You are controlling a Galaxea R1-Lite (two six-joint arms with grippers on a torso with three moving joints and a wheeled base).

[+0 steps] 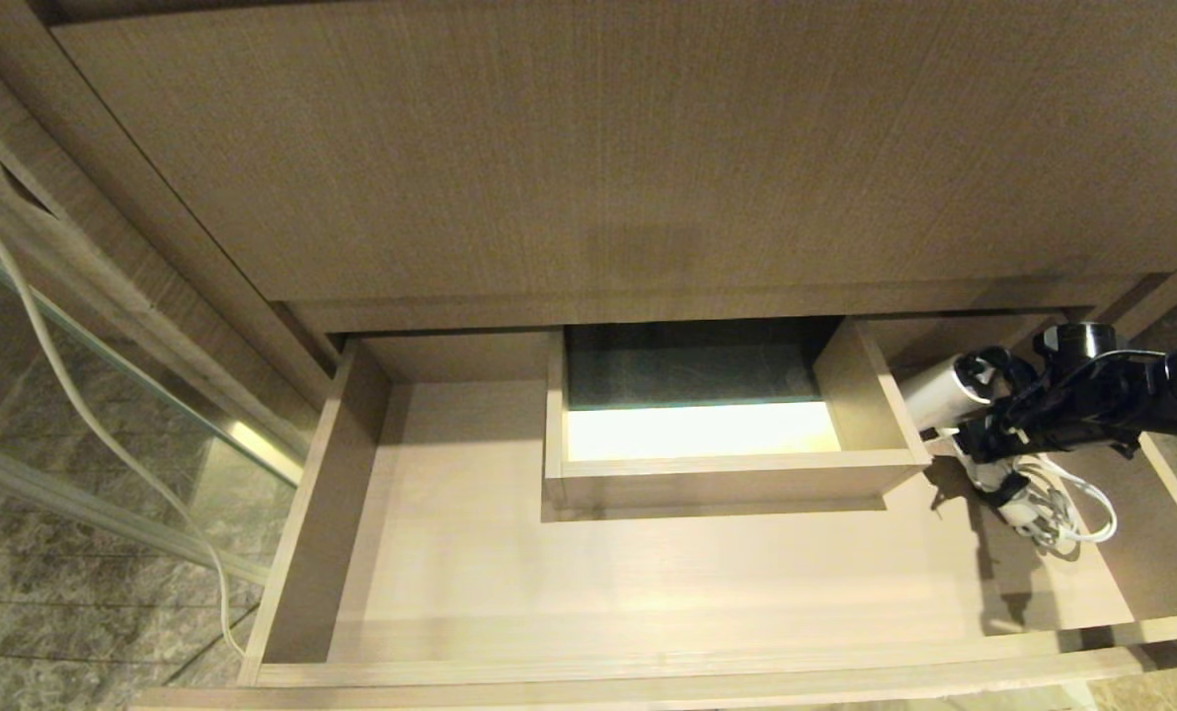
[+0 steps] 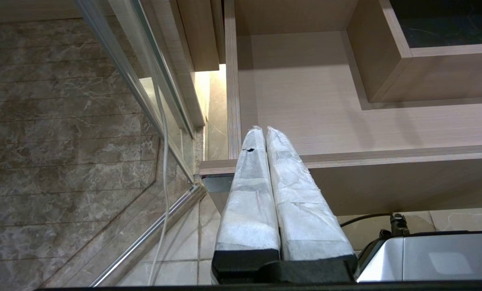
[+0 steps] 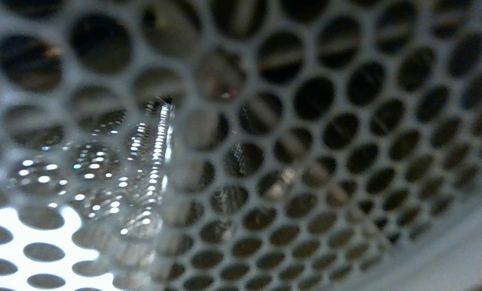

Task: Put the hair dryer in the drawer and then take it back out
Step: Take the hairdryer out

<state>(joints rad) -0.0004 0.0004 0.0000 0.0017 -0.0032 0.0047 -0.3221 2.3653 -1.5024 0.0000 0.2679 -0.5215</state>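
The right gripper (image 1: 993, 410) is clamped around the hair dryer (image 1: 939, 393), grille pressed against its wrist camera, cord dangling just below. Beneath it the drawer (image 1: 588, 583) stands open; the dryer seems not yet set down, so both halves remain. The arm reaches in from the right. The left gripper (image 2: 265, 131), fingers together, is parked by the drawer's far front corner

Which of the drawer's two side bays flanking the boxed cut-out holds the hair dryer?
The robot's-right bay: the hair dryer and its bundled cord lie there in the drawer; the left bay holds nothing.
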